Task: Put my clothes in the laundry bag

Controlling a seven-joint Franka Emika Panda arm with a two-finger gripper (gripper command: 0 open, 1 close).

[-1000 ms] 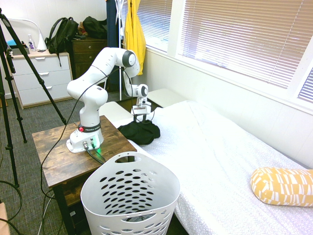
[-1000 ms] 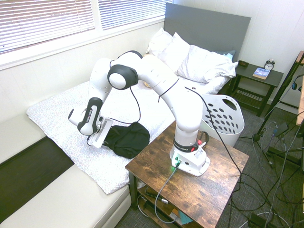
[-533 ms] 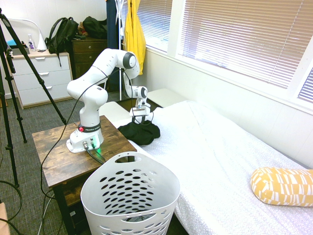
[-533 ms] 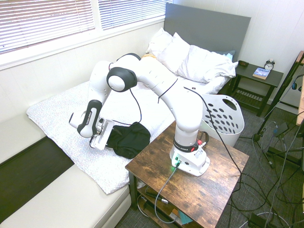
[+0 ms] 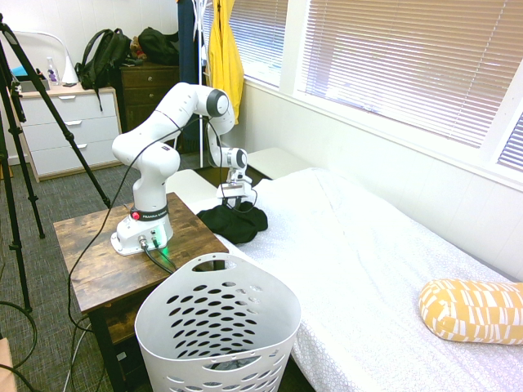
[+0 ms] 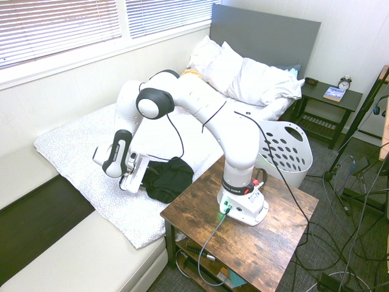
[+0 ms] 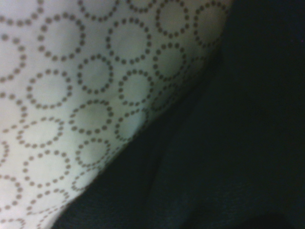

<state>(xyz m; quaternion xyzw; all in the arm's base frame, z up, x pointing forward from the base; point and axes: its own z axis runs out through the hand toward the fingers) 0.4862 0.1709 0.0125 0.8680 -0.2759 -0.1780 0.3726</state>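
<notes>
The clothes (image 5: 239,222) are a crumpled black heap at the foot corner of the bed, beside the wooden table. In the second exterior view the clothes (image 6: 169,180) lie just left of the table. My gripper (image 5: 233,199) points down and presses into the heap's window-side edge; from the other side the gripper (image 6: 144,177) is sunk into the fabric. Close up, the wrist view shows the black clothes (image 7: 228,143) against the circle-patterned bedspread (image 7: 71,95). The laundry bag (image 5: 217,327), a white holed basket, stands on the floor beside the table and bed, also seen as the laundry bag (image 6: 285,149).
The arm stands on a wooden table (image 5: 90,253) next to the bed (image 5: 359,253). A yellow patterned pillow (image 5: 474,310) lies further along the bed, with white pillows (image 6: 243,73) at its head. A yellow garment (image 5: 222,49) and a black backpack (image 5: 102,57) hang by the dresser.
The gripper has come down and a little towards the table, from just above the black heap to pressing into its edge. The clothes have stayed where they were.
</notes>
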